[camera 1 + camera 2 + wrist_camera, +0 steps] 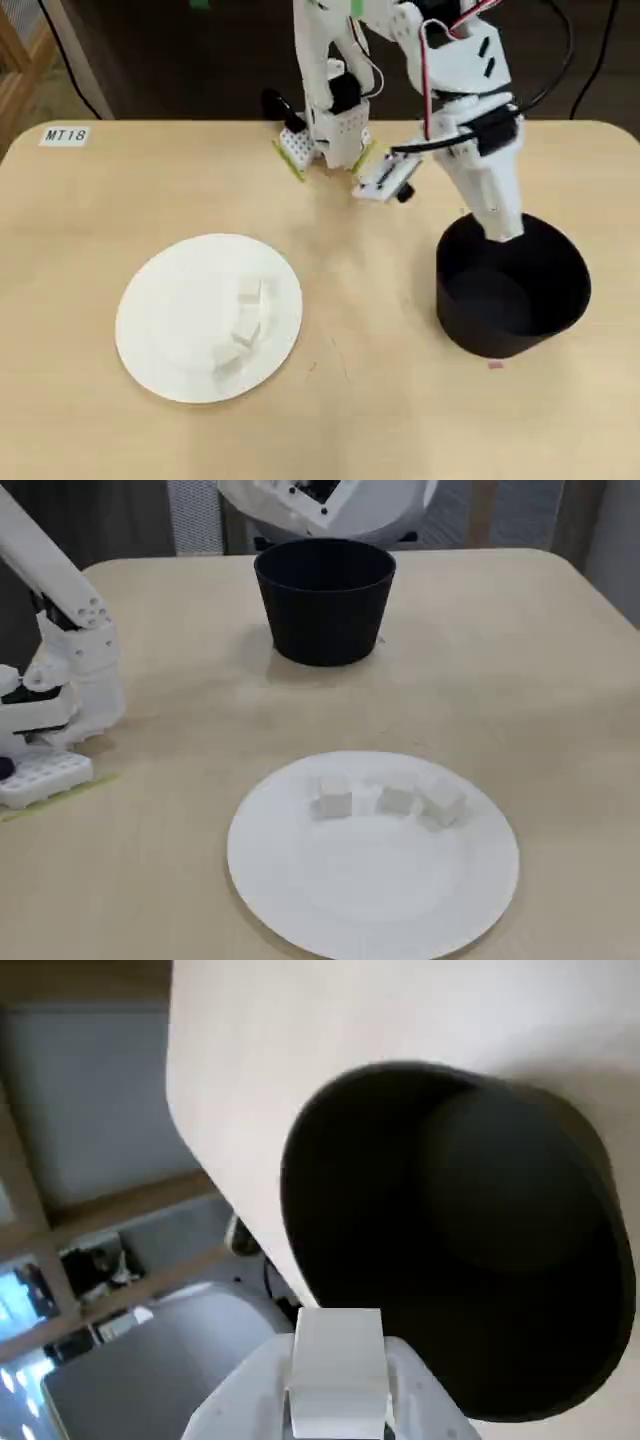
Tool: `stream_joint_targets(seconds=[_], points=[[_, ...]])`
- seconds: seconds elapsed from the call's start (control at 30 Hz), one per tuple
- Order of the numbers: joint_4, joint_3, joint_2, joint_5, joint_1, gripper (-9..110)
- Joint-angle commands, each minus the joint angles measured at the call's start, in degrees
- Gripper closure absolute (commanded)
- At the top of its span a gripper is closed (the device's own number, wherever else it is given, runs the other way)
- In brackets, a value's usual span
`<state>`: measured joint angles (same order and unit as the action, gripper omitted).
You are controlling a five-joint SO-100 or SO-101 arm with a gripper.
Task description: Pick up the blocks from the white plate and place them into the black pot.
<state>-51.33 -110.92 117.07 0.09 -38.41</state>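
A lab or classroom: labelled table (90, 200) (tag (66, 135) reads MT18), cables (590, 60) behind

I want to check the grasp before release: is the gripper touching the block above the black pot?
Touching. In the wrist view, the block sits clamped between the gripper fingers with no gap at its sides, above the black pot.

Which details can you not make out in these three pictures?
- Pot floor: dark in the wrist view, behind the wall in the fixed view; any blocks inside cannot be told.
- Gripper: jaws cut off by the wrist view's bottom edge, around a block.
- Plate blocks: blurred overhead.
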Motion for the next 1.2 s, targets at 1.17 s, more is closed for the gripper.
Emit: stream_joint_targets(seconds=[1.17], points=[[-12.48, -7.29, 8.96, -24.08, 48.08, 104]])
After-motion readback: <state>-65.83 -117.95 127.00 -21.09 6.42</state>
